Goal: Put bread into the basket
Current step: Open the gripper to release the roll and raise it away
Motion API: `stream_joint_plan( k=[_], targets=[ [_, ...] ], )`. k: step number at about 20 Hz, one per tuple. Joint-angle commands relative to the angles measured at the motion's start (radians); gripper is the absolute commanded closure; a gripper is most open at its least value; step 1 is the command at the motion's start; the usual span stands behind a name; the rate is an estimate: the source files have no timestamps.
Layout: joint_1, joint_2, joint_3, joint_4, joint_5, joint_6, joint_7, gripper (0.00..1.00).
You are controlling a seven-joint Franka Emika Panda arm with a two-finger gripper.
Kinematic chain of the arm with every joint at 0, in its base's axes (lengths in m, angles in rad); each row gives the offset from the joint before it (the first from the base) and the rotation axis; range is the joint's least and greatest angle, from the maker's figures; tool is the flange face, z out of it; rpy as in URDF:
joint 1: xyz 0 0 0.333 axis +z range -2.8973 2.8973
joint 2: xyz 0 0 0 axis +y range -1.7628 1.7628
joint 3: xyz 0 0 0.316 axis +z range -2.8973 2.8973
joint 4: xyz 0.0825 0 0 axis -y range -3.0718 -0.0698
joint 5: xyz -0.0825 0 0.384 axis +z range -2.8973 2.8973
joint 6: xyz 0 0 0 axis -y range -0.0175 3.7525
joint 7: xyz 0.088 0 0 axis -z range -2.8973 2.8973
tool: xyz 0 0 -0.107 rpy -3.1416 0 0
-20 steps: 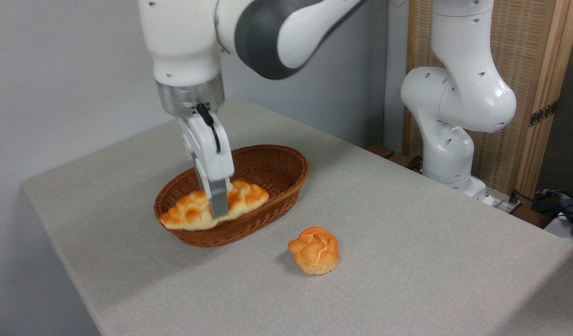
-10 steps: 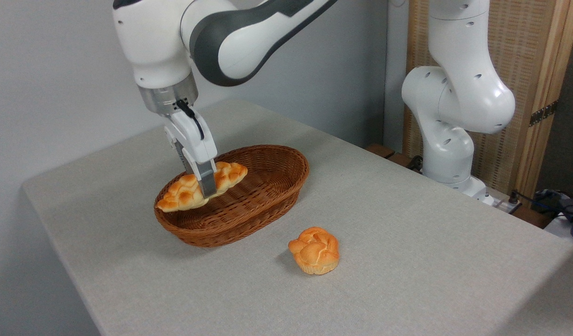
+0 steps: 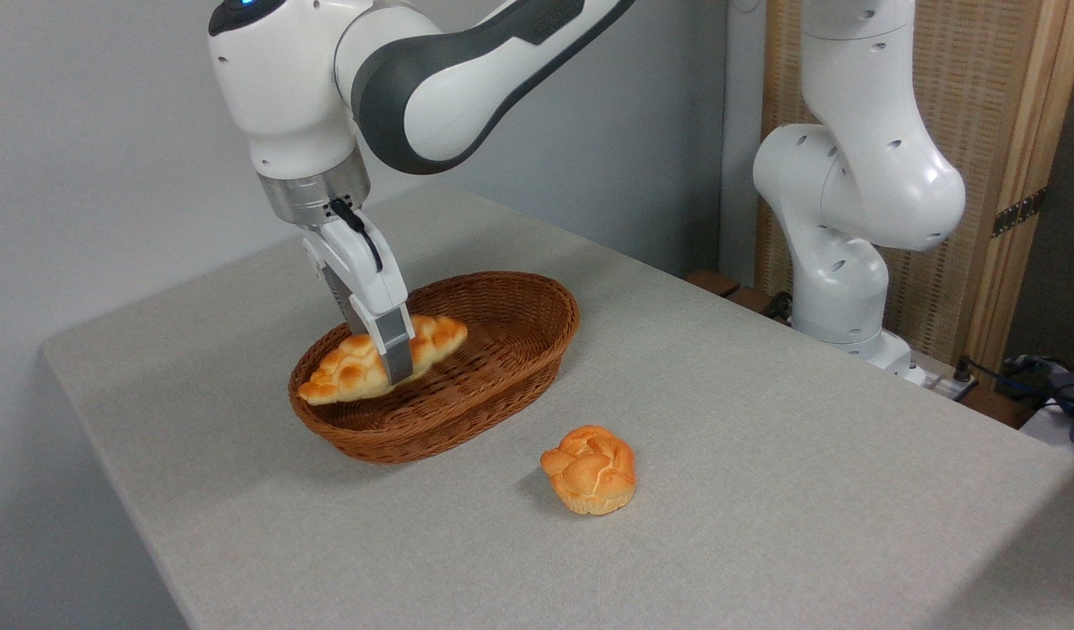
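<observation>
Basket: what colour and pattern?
Brown woven wicker, the basket; clearest in the fixed camera view.

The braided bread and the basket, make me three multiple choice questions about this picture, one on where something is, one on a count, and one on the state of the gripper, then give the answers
1. Where is the small round bun?
A. inside the basket
B. on the table, right of and nearer than the basket
C. held by the arm

2. How many bread pieces show?
A. one
B. two
C. four

3. What is the gripper doing?
A. letting go of the braided bread
B. open above the bun
C. resting on the cloth

Answers:
1 B: the bun sits alone on the table, outside the basket.
2 B: only the braided bread and the bun are there.
3 A: the fingers are letting go of the loaf at its middle, over the basket's left part.
</observation>
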State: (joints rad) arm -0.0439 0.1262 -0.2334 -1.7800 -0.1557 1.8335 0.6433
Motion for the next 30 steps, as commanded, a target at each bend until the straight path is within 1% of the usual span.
stream_joint_plan(
  k=[1,4,7,8,9,11,12,15,18,22,25,26,30],
  targets=[
    [-0.004,-0.002,0.005,0.014,-0.005,-0.019,-0.020,0.00],
    [-0.004,-0.010,0.008,0.028,-0.004,-0.020,-0.022,0.00],
    [-0.002,-0.011,0.017,0.102,-0.001,-0.025,-0.020,0.00],
    [0.004,-0.022,0.023,0.119,-0.001,-0.048,-0.022,0.00],
    [0.007,-0.040,0.031,0.128,0.013,-0.083,-0.022,0.00],
    [0.007,-0.077,0.084,0.148,0.080,-0.131,-0.017,0.00],
    [0.007,-0.097,0.104,0.146,0.099,-0.132,-0.013,0.00],
    [0.007,-0.154,0.184,0.145,0.102,-0.134,-0.008,0.00],
    [0.007,-0.180,0.215,0.139,0.110,-0.137,-0.011,0.00],
    [0.007,-0.180,0.218,0.133,0.114,-0.137,-0.016,0.00],
    [0.007,-0.180,0.218,0.134,0.108,-0.198,-0.010,0.00],
    [0.007,-0.180,0.217,0.134,0.102,-0.207,-0.010,0.00],
    [0.007,-0.178,0.213,0.134,0.105,-0.215,-0.008,0.00]
  ],
)
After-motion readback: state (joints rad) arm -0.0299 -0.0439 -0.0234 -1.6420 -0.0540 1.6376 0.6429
